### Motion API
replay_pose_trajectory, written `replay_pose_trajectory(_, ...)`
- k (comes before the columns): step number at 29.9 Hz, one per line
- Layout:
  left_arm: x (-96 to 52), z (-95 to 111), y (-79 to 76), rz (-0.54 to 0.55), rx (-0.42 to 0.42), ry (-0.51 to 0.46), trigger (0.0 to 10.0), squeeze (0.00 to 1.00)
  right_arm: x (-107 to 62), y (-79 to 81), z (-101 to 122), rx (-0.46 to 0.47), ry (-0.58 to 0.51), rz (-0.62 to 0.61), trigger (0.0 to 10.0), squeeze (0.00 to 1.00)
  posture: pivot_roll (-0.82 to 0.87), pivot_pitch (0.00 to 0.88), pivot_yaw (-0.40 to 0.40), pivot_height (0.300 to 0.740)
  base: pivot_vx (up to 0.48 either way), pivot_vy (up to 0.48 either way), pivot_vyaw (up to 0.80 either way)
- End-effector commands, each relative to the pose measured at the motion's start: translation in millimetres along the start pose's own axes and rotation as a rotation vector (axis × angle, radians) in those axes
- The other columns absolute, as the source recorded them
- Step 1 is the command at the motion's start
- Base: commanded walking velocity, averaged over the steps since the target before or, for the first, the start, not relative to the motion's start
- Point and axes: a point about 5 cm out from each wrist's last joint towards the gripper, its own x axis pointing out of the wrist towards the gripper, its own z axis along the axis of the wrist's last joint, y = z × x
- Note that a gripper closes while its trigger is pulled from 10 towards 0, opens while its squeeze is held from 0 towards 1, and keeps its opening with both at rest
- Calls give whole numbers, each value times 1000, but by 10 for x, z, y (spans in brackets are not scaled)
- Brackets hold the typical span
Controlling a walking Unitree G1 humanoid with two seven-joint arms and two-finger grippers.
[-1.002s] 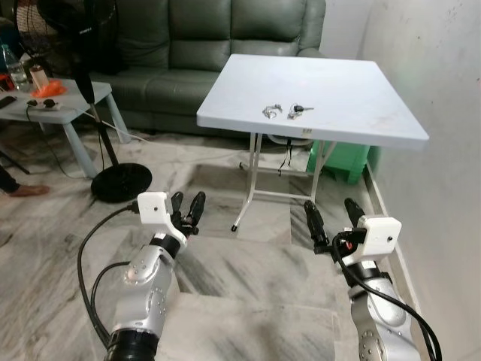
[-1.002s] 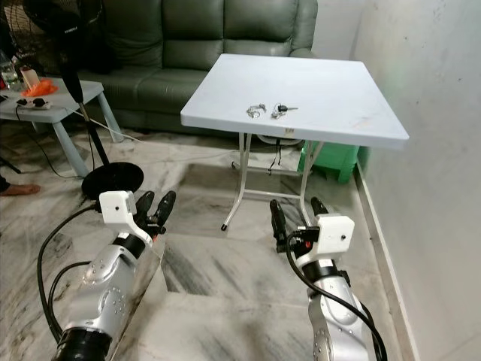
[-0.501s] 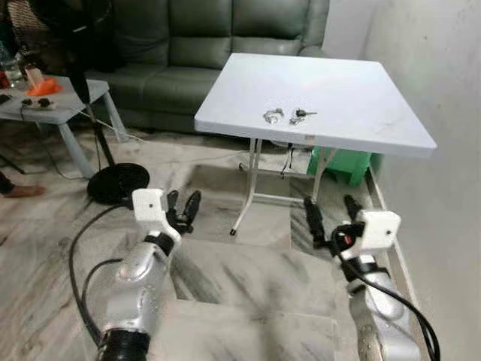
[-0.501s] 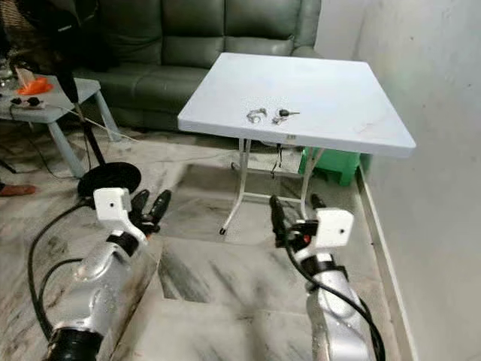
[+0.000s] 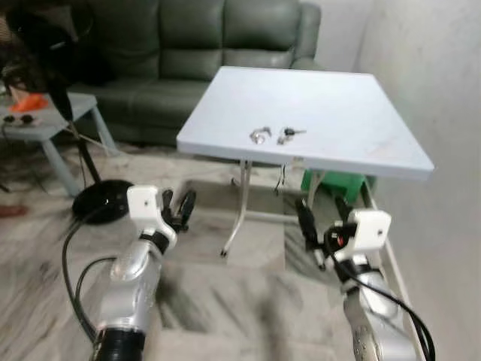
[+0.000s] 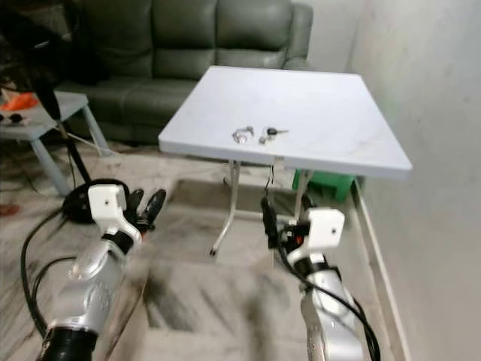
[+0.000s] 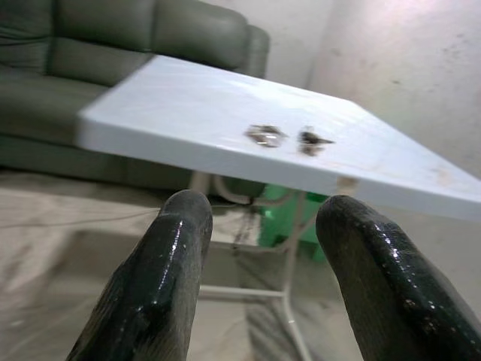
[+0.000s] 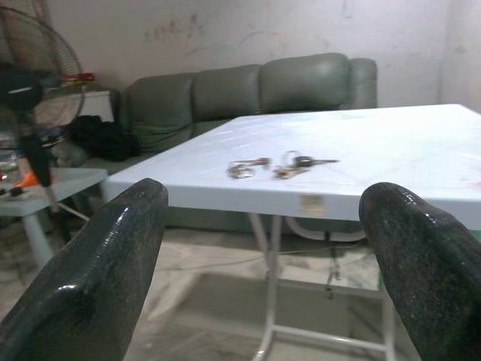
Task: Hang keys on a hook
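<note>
Lying on table, keys well beyond both empty, open claws.

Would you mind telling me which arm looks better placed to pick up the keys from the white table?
Probably the right. The keys lie near the table's front edge, almost straight ahead of the open right tool. The left tool, also open, sits off to the left, short of the table's corner.
</note>
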Motion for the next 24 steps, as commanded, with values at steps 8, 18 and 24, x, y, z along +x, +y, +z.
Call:
replay_pose_trajectory(8, 25, 15, -73, -35, 1, 3, 10000, 0, -33, -67, 26, -6, 2, -26, 10000, 0, 4, 0, 11, 740, 395, 0, 0)
replay_pose_trajectory(18, 14, -12, -84, -30, -9, 9, 10000, 0, -38, -59, 15, -9, 11, -12, 10000, 0, 8, 0, 4, 740, 375, 0, 0)
replay_pose_trajectory(24, 4, -21, -90, -29, -14, 10, 10000, 0, -42, -48, 12, -6, 17, -2, 10000, 0, 10, 0, 2, 740, 356, 0, 0)
